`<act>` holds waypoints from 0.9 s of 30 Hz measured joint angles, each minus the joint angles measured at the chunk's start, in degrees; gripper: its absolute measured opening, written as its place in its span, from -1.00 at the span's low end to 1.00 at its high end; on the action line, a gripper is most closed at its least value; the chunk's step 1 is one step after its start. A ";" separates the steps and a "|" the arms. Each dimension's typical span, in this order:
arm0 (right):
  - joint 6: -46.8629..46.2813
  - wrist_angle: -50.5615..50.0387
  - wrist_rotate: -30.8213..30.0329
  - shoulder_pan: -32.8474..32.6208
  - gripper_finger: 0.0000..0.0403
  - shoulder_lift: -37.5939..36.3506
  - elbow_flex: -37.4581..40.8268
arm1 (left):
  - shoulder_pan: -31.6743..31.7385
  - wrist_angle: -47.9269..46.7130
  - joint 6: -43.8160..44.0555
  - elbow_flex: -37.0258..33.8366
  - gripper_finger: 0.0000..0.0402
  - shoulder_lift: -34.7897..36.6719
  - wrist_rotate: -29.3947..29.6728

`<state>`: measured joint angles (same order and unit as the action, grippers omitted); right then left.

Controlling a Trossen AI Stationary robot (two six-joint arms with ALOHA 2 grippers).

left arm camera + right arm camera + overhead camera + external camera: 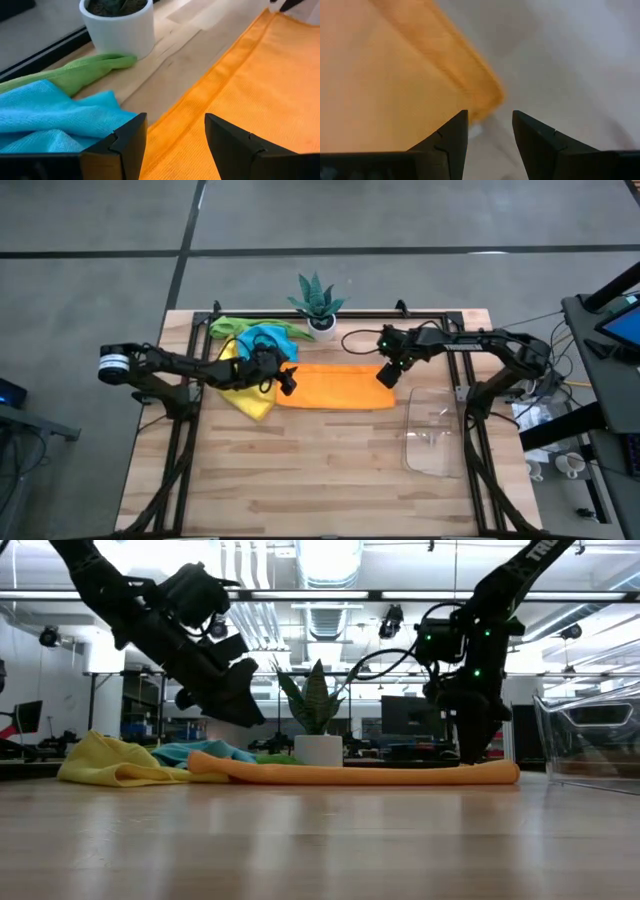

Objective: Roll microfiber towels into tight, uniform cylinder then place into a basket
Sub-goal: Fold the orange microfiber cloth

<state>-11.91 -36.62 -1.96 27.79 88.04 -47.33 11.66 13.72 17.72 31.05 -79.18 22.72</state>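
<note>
Orange towel (340, 387) lies between left tool (287, 380) and right tool (386, 376).

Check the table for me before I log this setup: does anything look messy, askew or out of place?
Only the spare towels: the yellow towel, light blue towel and green towel lie in a crumpled heap at the orange towel's left end. The orange one lies flat, the clear basket upright. Nothing looks spilled or damaged.

I see the orange towel (338, 388) spread flat and long across the table's middle, its far edge thickened into a fold. At its nine o'clock the yellow towel (250, 395), light blue towel (265, 338) and green towel (235, 327) lie crumpled together. The clear basket (437, 442) sits empty at its four o'clock.
</note>
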 joint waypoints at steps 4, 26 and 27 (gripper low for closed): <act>-0.04 0.17 1.98 -0.02 -0.25 1.67 -0.99 | -0.02 -0.02 1.20 -0.60 -0.08 1.03 -0.35; -1.57 1.83 1.95 -0.02 -0.70 2.74 -1.05 | -0.04 -0.18 1.44 -2.39 -0.08 3.26 -0.57; -1.57 1.72 1.95 -0.02 -0.71 2.98 -1.05 | -0.07 -0.15 1.44 -2.39 -0.08 3.26 -0.57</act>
<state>-13.47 -34.90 -0.01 27.77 91.01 -48.38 11.60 13.56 19.16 28.67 -75.92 22.15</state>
